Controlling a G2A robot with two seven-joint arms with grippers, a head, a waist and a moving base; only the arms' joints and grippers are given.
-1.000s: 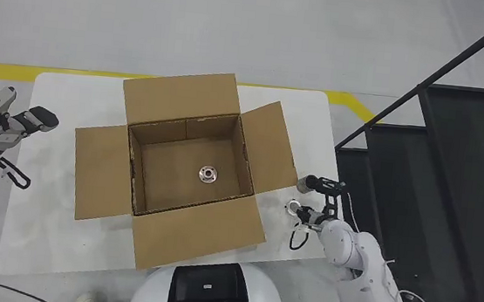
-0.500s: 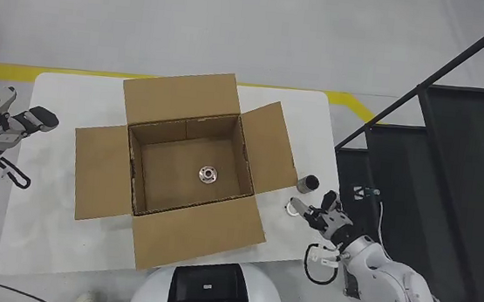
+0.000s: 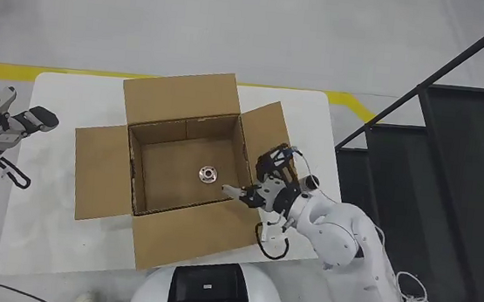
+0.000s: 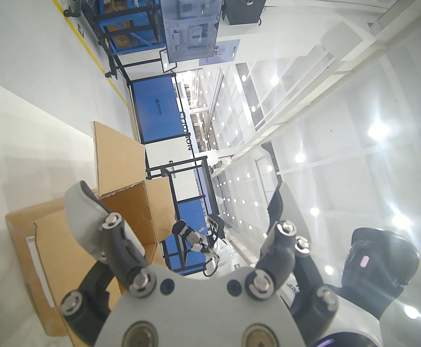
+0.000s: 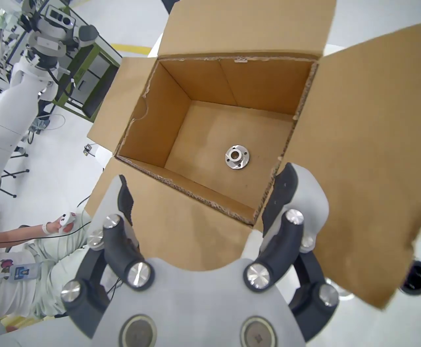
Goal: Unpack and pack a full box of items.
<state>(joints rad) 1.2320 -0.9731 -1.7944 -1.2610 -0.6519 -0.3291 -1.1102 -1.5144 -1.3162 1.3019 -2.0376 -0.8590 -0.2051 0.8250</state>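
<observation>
Flange [image 5: 237, 157] on box [image 5: 197, 82] floor — right hand [image 5: 206, 184] above rim, fingers spread.

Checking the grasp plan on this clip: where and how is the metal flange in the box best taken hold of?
Probably by its outer rim, from straight above. The metal flange lies flat on the floor of the box, away from the walls that ring it, so no side approach is possible. The right gripper, open above a box corner, could descend and close across the disc's edge.

White rounded arms [image 3: 339, 235] trail black cables [image 3: 270, 244]. The left gripper [image 4: 179, 194] and right gripper [image 5: 207, 184] have black-padded pale fingers [image 5: 312, 197], fixed by silver screws [image 5: 139, 272] to grey plates [image 5: 204, 295].
</observation>
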